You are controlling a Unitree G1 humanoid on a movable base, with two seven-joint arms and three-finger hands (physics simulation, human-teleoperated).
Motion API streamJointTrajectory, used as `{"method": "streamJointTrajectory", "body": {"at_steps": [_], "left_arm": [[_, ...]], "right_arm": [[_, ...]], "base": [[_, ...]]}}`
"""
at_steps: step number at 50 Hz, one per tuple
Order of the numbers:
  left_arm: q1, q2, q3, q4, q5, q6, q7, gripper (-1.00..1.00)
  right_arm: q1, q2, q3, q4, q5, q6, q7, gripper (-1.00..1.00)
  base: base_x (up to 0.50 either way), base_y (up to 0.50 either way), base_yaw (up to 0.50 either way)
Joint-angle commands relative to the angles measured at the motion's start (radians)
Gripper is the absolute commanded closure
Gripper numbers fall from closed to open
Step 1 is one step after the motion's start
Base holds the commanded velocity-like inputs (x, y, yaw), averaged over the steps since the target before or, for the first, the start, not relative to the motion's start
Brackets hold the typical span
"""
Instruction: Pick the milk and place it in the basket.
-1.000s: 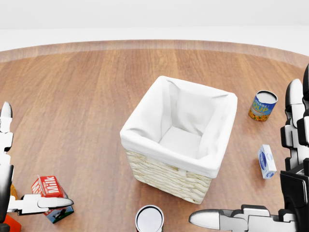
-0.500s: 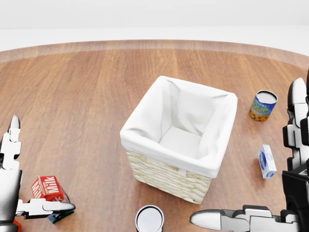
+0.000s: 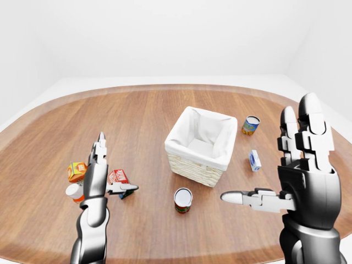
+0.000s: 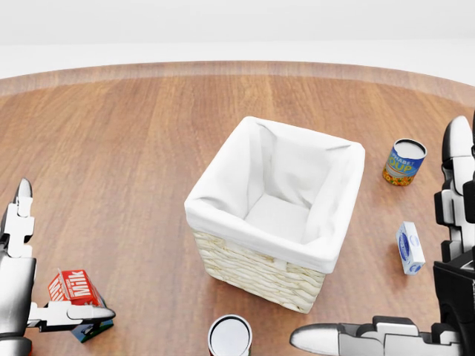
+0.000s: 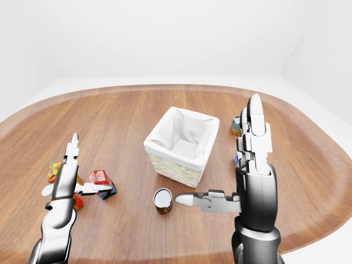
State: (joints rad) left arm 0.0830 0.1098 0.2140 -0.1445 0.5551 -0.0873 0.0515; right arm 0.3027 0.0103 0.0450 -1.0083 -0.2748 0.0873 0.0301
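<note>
Left hand (image 3: 99,176), fingers spread, has one finger across the milk (image 4: 73,288) at the head view's 8 o'clock. Right hand (image 3: 300,176) is open too. Between milk and basket (image 4: 256,268), only bare table (image 4: 133,148); a can (image 4: 230,336) sits at 6 o'clock.

soup can (image 4: 404,162) upright | blue carton (image 4: 409,248) | open can (image 3: 183,199) | orange carton (image 3: 76,171)

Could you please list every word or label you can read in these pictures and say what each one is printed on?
"Milk": white letters on the red top of the milk carton.
"SOUP": large word on the soup can; the smaller line above it is too blurred to read.
Blue and white box: print too small to read.
Orange carton: unreadable.
</note>
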Motion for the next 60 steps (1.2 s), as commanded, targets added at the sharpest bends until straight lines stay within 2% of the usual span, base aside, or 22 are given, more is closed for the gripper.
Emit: {"method": "streamJointTrajectory", "body": {"at_steps": [1,33,37,60], "left_arm": [[0.004,-0.001,-0.002,-0.010,0.000,0.000,-0.003,-1.00],[0.005,-0.004,-0.016,0.050,-0.007,0.000,0.028,-1.00],[-0.022,0.006,-0.014,0.112,-0.020,0.000,0.049,-1.00],[-0.054,0.040,-0.003,0.240,-0.032,0.000,0.103,-1.00]], "right_arm": [[-0.001,-0.001,0.002,-0.009,0.001,0.000,0.000,-1.00],[-0.004,0.003,-0.013,-0.026,0.010,0.000,0.006,-1.00],[-0.001,0.003,-0.009,-0.011,0.008,0.000,0.003,-1.00],[0.004,0.001,0.000,-0.026,0.004,0.000,0.004,-1.00]], "base": [[0.00,0.00,0.00],[0.00,0.00,0.00],[0.00,0.00,0.00],[0.00,0.00,0.00]]}}
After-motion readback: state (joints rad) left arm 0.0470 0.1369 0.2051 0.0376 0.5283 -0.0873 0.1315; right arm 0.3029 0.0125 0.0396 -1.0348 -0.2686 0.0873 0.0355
